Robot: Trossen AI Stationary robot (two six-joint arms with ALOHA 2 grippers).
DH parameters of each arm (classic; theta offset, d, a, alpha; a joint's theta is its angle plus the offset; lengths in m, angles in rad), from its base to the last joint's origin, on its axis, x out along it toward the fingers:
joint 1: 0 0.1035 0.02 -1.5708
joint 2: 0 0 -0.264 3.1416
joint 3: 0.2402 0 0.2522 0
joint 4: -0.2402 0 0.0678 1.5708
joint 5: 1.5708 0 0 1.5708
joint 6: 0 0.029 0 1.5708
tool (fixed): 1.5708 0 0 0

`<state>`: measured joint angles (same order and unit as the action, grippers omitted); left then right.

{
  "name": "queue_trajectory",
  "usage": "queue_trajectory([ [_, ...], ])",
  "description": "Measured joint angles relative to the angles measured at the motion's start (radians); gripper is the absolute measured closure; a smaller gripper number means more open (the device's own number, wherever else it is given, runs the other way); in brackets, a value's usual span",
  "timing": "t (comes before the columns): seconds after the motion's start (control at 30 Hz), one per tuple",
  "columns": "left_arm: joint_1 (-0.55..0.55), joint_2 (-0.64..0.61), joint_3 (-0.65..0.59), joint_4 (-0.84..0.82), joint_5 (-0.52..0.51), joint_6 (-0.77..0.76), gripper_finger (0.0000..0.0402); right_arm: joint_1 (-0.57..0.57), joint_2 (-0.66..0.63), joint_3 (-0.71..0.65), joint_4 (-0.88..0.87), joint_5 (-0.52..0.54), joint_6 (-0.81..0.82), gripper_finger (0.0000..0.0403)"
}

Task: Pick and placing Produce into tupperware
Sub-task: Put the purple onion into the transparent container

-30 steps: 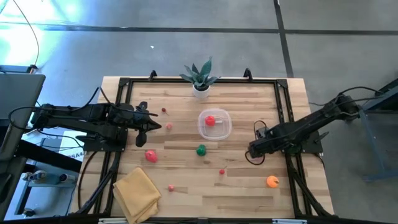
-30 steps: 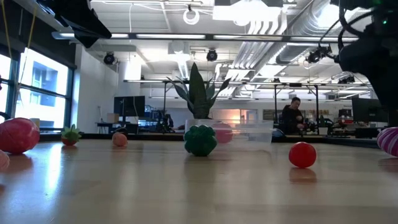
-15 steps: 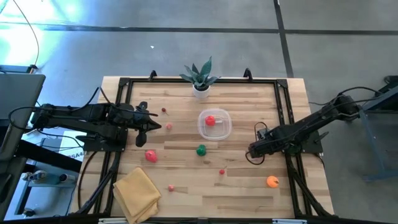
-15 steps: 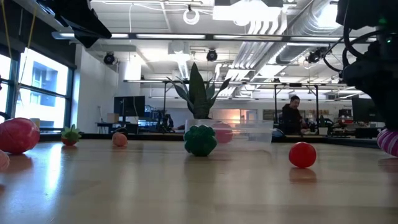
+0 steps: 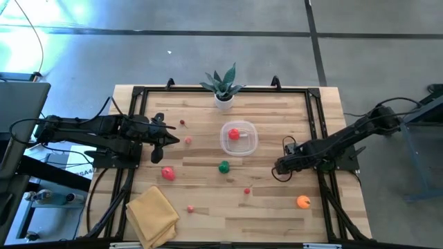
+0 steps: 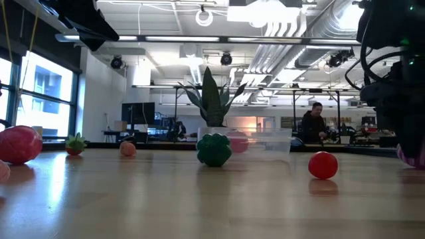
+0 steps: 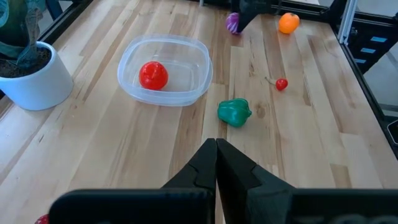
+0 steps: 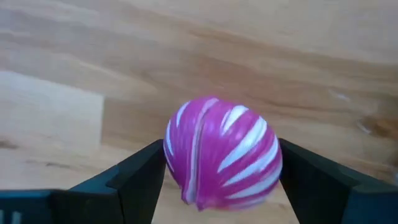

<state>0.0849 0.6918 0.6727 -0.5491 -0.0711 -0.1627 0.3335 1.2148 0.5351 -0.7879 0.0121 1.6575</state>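
Observation:
The clear tupperware [image 5: 239, 146] sits mid-table with one red produce piece [image 5: 234, 134] inside. My right gripper [image 8: 222, 163] points down, open, low over a purple white-striped piece [image 8: 221, 152] resting on the wood. One finger stands close on each side of it, and I cannot tell whether they touch. Loose on the table lie a green piece [image 5: 223, 167], an orange one [image 5: 303, 201], a pink-red one [image 5: 168, 173] and small red ones [image 5: 247, 191]. My left gripper [image 5: 169, 140] waits shut at the left, above the table.
A potted plant [image 5: 223, 86] stands at the far edge behind the tupperware. A folded yellow cloth [image 5: 152, 214] lies at the near left corner. More small pieces [image 5: 187, 140] lie near my left gripper. A black frame [image 5: 315, 117] runs along the table's sides.
My right gripper has come down toward the purple striped piece, staying open and pointing down. In the low view it now stands in front of most of that piece. Nothing else has moved.

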Motion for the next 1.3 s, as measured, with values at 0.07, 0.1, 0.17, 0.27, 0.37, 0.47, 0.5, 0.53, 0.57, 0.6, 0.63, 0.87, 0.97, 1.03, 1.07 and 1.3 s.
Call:
queue_trajectory([
  [0.07,0.000,0.000,0.000,0.000,0.000,0.000,0.0401,-0.007,0.000,-0.008,0.000,0.005,-0.008,0.0119],
  [0.1,0.000,0.000,0.000,0.000,0.000,0.000,0.0401,-0.011,0.000,-0.011,-0.001,0.005,-0.012,0.0119],
  [0.17,0.000,0.000,0.000,0.000,0.000,0.000,0.0401,-0.018,0.000,-0.012,0.001,0.012,-0.019,0.0119],
  [0.27,0.000,0.000,0.000,0.000,0.000,0.000,0.0401,-0.026,0.000,-0.012,0.003,0.024,-0.028,0.0119],
  [0.37,0.000,0.000,0.000,0.000,0.000,0.000,0.0401,-0.030,0.000,-0.012,0.003,0.025,-0.029,0.0119],
  [0.47,0.000,0.000,0.000,0.000,0.000,0.000,0.0401,-0.034,0.000,-0.012,0.003,0.025,-0.041,0.0119],
  [0.5,0.000,0.000,0.000,0.000,0.000,0.000,0.0401,-0.037,0.000,-0.012,0.003,0.025,-0.042,0.0119],
  [0.53,0.000,0.000,0.000,0.000,0.000,0.000,0.0401,-0.039,0.001,-0.012,0.003,0.025,-0.043,0.0119],
  [0.57,0.000,0.000,0.000,0.000,0.000,0.000,0.0401,-0.041,0.001,-0.012,0.003,0.025,-0.043,0.0119],
  [0.6,0.000,0.000,0.000,0.000,0.000,0.000,0.0401,-0.043,0.001,-0.012,0.003,0.025,-0.043,0.0119],
  [0.63,0.000,0.000,0.000,0.000,0.000,0.000,0.0401,-0.046,0.001,-0.012,0.003,0.025,-0.043,0.0121],
  [0.87,0.000,0.000,0.000,0.000,0.000,0.000,0.0401,-0.046,0.001,-0.011,0.003,0.017,-0.044,0.0144],
  [0.97,0.000,0.000,0.000,0.000,0.000,0.000,0.0401,-0.046,0.001,-0.011,0.003,0.013,-0.043,0.0146],
  [1.03,0.000,0.000,0.000,0.000,0.000,0.000,0.0401,-0.046,0.001,-0.011,0.003,0.012,-0.043,0.0146],
  [1.07,0.000,0.000,0.000,0.000,0.000,0.000,0.0401,-0.046,0.001,-0.011,0.004,0.012,-0.044,0.0147],
  [1.3,0.000,0.000,0.000,0.000,0.000,0.000,0.0401,-0.046,0.001,-0.011,0.004,0.013,-0.056,0.0148],
])
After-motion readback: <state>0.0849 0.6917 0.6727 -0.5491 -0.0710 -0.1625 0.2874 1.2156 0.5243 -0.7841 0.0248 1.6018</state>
